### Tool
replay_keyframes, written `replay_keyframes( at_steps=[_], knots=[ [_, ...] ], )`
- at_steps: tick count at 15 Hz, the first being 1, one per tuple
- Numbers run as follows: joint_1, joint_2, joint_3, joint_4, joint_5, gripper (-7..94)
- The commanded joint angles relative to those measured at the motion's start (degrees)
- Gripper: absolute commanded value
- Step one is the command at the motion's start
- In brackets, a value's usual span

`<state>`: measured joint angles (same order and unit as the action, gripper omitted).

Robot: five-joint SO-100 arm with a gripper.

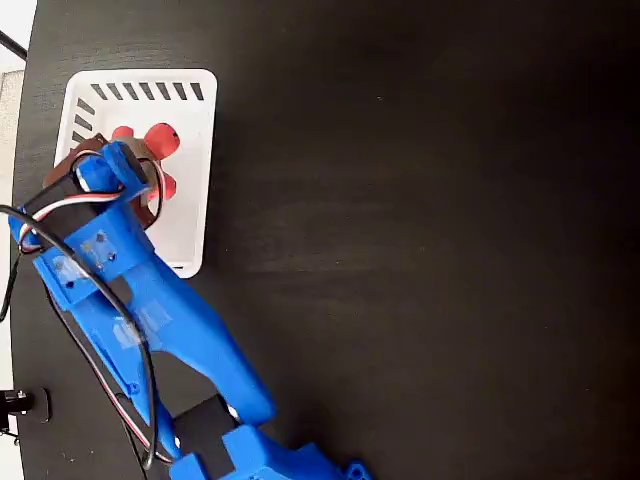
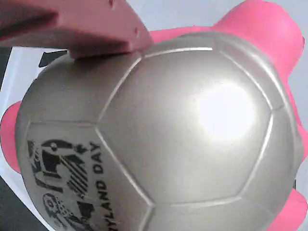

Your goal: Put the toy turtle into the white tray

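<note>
One blue arm reaches over the white tray (image 1: pixel 190 170) at the table's (image 1: pixel 420 250) top-left corner in the fixed view. Toy turtle (image 2: pixel 168 139) sits inside the tray, red parts showing beside the gripper (image 1: pixel 135 175). Wrist view: a pink finger (image 2: pixel 82 29) touches its shell; whether it's clamped, cannot tell.

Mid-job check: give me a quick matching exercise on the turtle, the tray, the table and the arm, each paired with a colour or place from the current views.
Things:
1. toy turtle
2. white tray
3. table
4. arm

Descriptions:
A. black and bare across the right of the fixed view
B. blue, with wires running along it
C. upper left of the fixed view, slotted sides
D. shiny shell with black print, pink limbs, fills the wrist view

Pairs: 1-D, 2-C, 3-A, 4-B
</note>
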<state>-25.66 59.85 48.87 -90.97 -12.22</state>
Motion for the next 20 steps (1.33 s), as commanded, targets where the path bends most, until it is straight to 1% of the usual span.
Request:
replay_keyframes(
  at_steps=[1,2,3,8,9,11,13,14,15,17,20],
  knots=[
    [-0.62,2.99,-2.72,-1.05,-0.26,52],
    [-0.62,3.08,-2.11,-1.14,-0.18,62],
    [-0.62,3.08,-1.85,-1.14,-0.18,64],
    [-0.53,3.87,-1.58,-1.23,-0.09,64],
    [-0.44,4.57,-1.67,-1.23,0.09,61],
    [-0.09,7.03,-2.37,-1.49,0.88,44],
    [0.97,11.51,-2.20,-1.58,2.02,14],
    [1.49,13.89,-1.58,-1.58,1.93,3],
    [2.20,16.17,-0.97,-1.58,2.11,0],
    [4.04,21.71,1.67,-1.58,2.20,0],
    [6.86,34.01,12.13,2.90,5.45,0]
  ],
)
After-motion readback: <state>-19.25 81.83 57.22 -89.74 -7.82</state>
